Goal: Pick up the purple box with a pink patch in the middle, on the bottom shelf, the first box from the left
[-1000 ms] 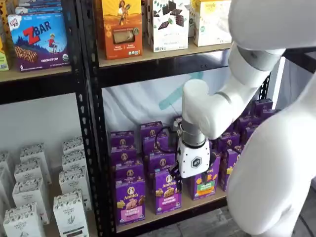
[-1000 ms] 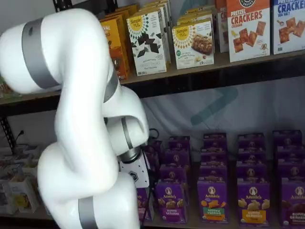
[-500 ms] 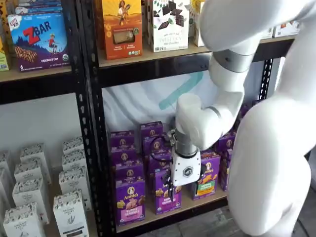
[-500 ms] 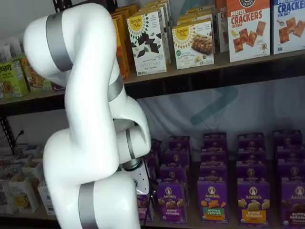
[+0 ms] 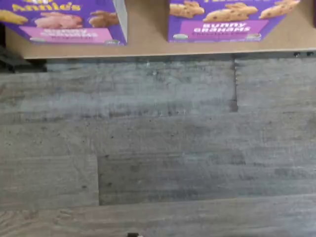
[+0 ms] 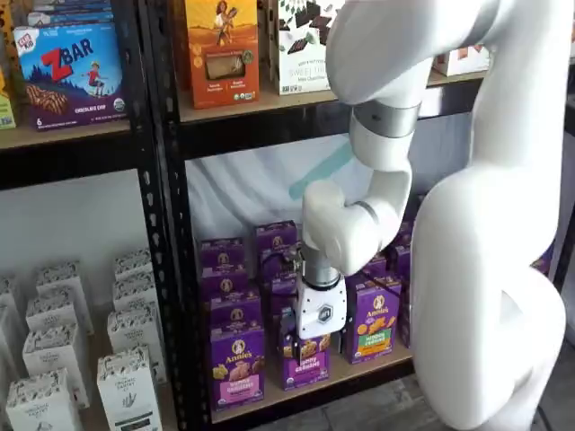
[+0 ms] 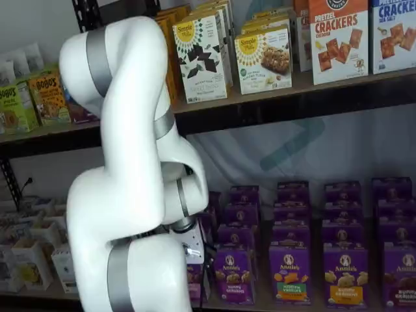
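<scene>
The purple box (image 6: 237, 364) with a pink patch stands at the front left of the bottom shelf (image 6: 364, 368), next to the black post. The wrist view shows its lower front with the pink patch (image 5: 66, 34) on the tan board. My gripper (image 6: 304, 346) hangs low in front of the neighbouring purple box (image 6: 305, 364), just right of the pink-patch box and apart from it. Its white body shows, but its black fingers are small and dark, and they stand open. Nothing is held. In a shelf view the arm (image 7: 130, 195) hides that box.
More purple boxes (image 7: 289, 270) fill the shelf in rows. A black perforated post (image 6: 166, 269) stands left of the pink-patch box, with white cartons (image 6: 126, 386) beyond it. An upper shelf (image 6: 269, 103) holds boxes overhead. Grey plank floor (image 5: 158, 148) lies below the shelf's edge.
The arm has swung left and lower. The gripper moved from in front of the green-patch box to in front of the box beside the pink-patch one.
</scene>
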`<action>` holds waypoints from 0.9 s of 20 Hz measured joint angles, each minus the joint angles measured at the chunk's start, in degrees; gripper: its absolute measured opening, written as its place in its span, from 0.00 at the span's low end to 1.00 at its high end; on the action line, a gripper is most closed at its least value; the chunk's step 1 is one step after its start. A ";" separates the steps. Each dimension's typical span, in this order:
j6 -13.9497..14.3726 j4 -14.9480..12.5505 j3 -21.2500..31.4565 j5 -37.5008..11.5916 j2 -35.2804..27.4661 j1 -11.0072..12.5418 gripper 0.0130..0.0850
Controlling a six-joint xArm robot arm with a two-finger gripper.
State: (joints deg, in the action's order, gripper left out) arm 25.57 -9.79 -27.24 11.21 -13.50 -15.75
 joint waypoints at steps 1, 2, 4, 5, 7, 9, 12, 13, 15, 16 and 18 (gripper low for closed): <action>-0.13 0.01 -1.03 -0.11 -1.15 0.10 1.00; -0.51 0.35 -2.25 -0.19 -2.51 0.14 1.00; -2.22 2.17 -4.13 -0.70 -4.76 0.05 1.00; -2.92 2.93 -4.96 -0.92 -5.71 0.00 1.00; -3.77 3.91 -6.83 -1.14 -7.75 -0.12 1.00; -3.42 3.62 -9.03 -1.11 -9.92 -0.18 1.00; -3.61 4.19 -12.33 -0.47 -12.84 -0.59 1.00; -4.24 5.00 -13.20 -0.60 -13.65 -0.77 1.00; -6.64 7.98 -15.90 -0.51 -15.85 -1.30 1.00; -7.16 8.65 -17.15 0.01 -16.65 -1.41 1.00; -5.83 7.19 -19.52 0.84 -18.20 -1.29 1.00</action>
State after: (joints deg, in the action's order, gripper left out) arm 19.74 -2.60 -46.76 12.05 -31.70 -17.04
